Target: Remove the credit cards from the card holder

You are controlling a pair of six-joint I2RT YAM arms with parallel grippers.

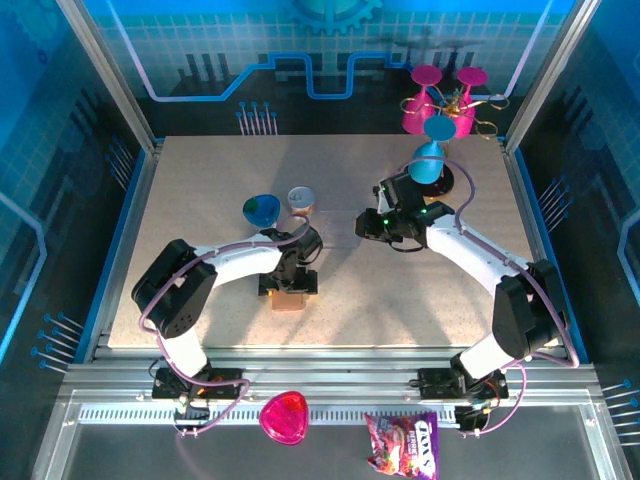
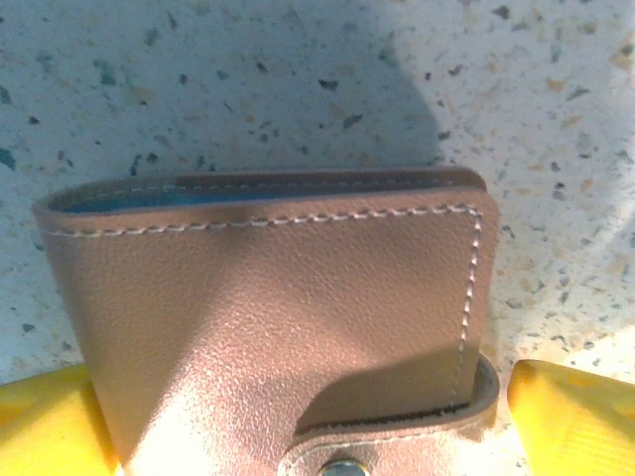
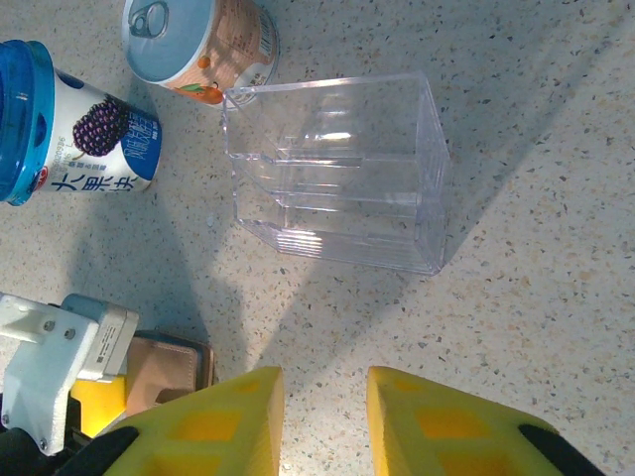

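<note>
Tan-pink grained leather card holder (image 2: pixel 278 317) lies folded flat on speckled stone-look counter (image 2: pixel 298 79), left of middle, toward near edge. Pale stitching along border, blue lining sliver at top edge, strap with metal stud (image 2: pixel 344 466).

Left hand (image 2: pixel 303 421) spread wide, smooth yellow fingers (image 2: pixel 571 416) astride holder, one just clear of it.

Right hand (image 3: pixel 322 426) near counter middle, fingers narrowly parted, pinching nothing.

Beyond it: clear boxy plastic container (image 3: pixel 337 174), blue-lidded cup (image 3: pixel 69 119), pull-tab can (image 3: pixel 198 45).
</note>
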